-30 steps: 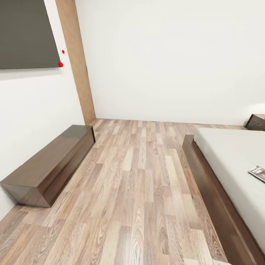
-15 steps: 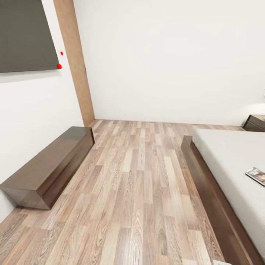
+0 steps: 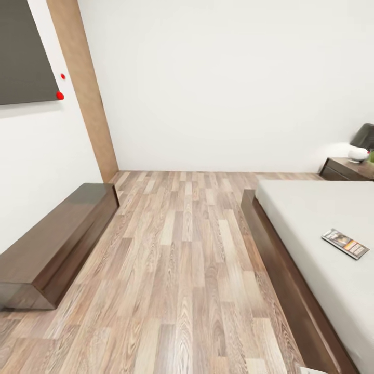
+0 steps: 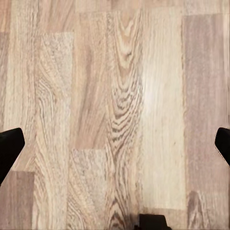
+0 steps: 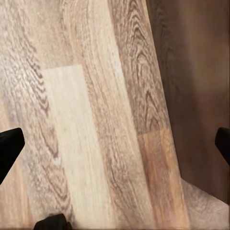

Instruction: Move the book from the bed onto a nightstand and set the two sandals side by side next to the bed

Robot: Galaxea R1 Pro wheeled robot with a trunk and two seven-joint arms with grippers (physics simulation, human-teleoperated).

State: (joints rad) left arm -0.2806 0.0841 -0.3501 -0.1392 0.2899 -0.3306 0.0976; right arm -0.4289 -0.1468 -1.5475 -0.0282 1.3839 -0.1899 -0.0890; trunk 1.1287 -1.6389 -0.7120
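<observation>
The bed (image 3: 311,218) lay along the right side of the room, pale grey mattress on a dark brown frame. The book (image 3: 345,243) rested flat on the mattress, toward the right edge of the head view, dark cover up with an orange strip at its near end, well back from the frame's floor-side rail. Beyond the bed's far end, against the white wall, stood a nightstand (image 3: 347,169), dark and glossy. On its top sat a white rounded object (image 3: 358,153) with a dark lampshade-like shape (image 3: 364,136) just above it; what either was I could not tell.

Wood-plank floor (image 3: 182,259) ran open between the bed and a long low dark cabinet (image 3: 52,246) set against the left wall. Above the cabinet hung a dark grey panel (image 3: 23,49), two small red dots (image 3: 59,95) near its right edge. A tan vertical strip (image 3: 85,93) marked the corner.

Left gripper (image 4: 115,148): black fingertips (image 4: 9,146) spread wide apart, released, nothing between them, floor planks beneath. Right gripper (image 5: 115,148): likewise spread and empty, above floor beside a dark brown surface (image 5: 201,96).
</observation>
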